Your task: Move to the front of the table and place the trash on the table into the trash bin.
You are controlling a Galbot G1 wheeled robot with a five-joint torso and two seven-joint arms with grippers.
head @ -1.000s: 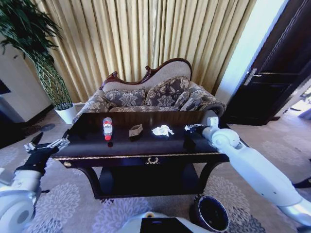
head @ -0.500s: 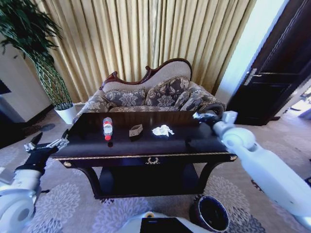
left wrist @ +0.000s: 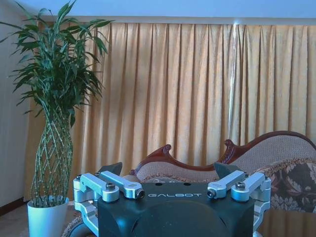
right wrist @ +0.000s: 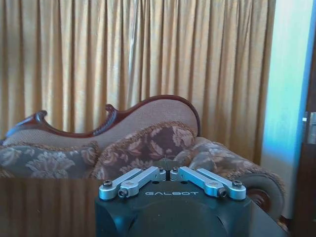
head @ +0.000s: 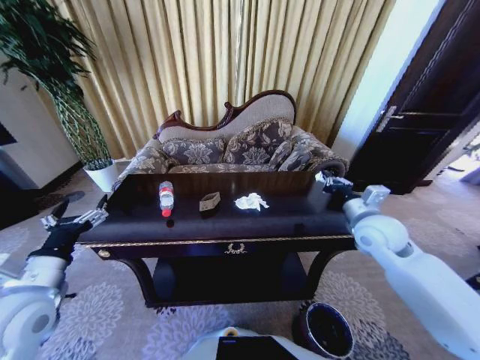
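Over the tabletop's (head: 225, 229) far right corner hangs the right gripper (head: 327, 180), jaws closed and empty — left gripper (head: 73, 220) waits off the left end, jaws spread wide.

Table (head: 150, 225): glossy near-black wood, gold trim, gold emblem on drawer. Bottle (head: 166, 197): clear, red cap and label. Box (head: 209, 202): tan. Paper wad (head: 251, 201): white. Trash bin (head: 327, 331): silver-grey rim, black interior. Sofa (head: 225, 150): grey floral damask. Curtains (head: 225, 52): gold.
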